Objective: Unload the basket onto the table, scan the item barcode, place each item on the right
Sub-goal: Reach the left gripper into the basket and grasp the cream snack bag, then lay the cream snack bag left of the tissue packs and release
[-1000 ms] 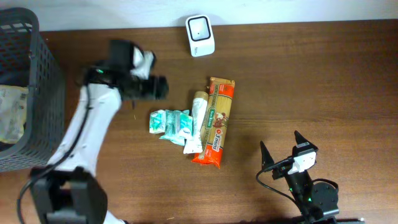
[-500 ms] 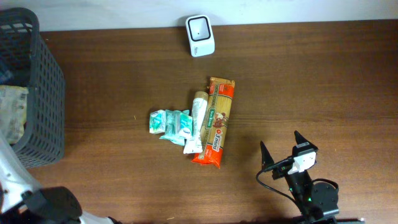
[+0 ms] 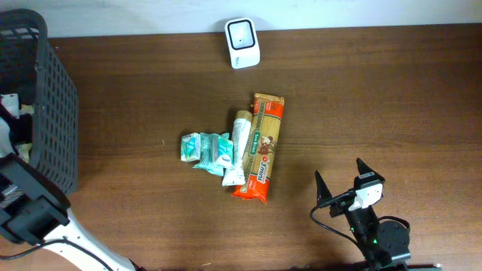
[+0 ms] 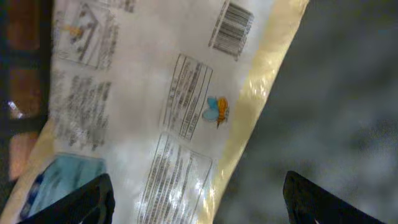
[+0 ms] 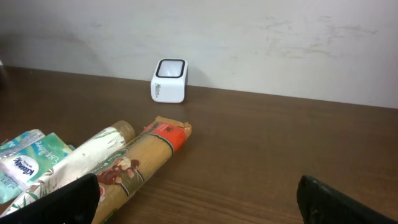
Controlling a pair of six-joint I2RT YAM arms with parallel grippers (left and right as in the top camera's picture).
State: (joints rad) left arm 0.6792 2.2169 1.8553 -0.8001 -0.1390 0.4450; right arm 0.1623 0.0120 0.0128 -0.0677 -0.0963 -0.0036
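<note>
Overhead, you have bare table (image 3: 392,90) wood around the white scanner (image 3: 242,43) at top centre and the pasta pack (image 3: 263,147) mid-frame; the mesh basket (image 3: 45,98) hugs the left edge. Your left gripper (image 4: 199,202) hangs spread wide over a crinkly glossy packet (image 4: 155,112), barcode (image 4: 231,30) upper centre. Your right gripper (image 3: 339,172) gapes, lower right.

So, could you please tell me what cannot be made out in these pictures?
Left gripper: overhead, mostly cut off by the left edge, inside the basket.
Packet, left wrist: small print blurred, both ends cut off by the frame.
Pasta packet, tube, tissue pack: no barcode shows, overhead or right wrist; print too small.
</note>
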